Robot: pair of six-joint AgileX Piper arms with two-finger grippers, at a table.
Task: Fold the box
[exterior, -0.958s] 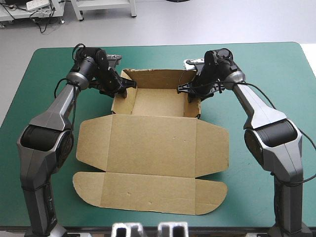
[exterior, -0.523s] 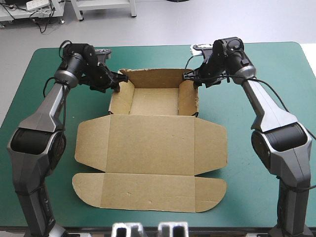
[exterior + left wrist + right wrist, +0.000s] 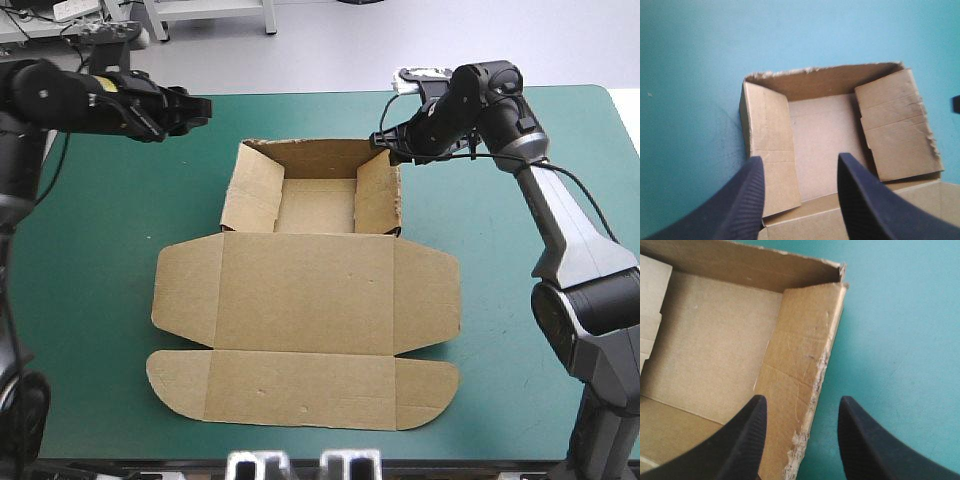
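On the teal-green worktop (image 3: pixel 90 300) the brown box (image 3: pixel 310 290) lies in the middle, its far part raised into a tray (image 3: pixel 315 205) and its lid (image 3: pixel 305 390) flat toward the near edge. Both tools have drawn back from the side walls (image 3: pixel 250 190). The left tool (image 3: pixel 200 108) is now well apart from the box, the right tool (image 3: pixel 383 140) just beside the far right corner. Each has its fingers spread and holds nothing. The walls stand without help, so I judge the tray is formed.
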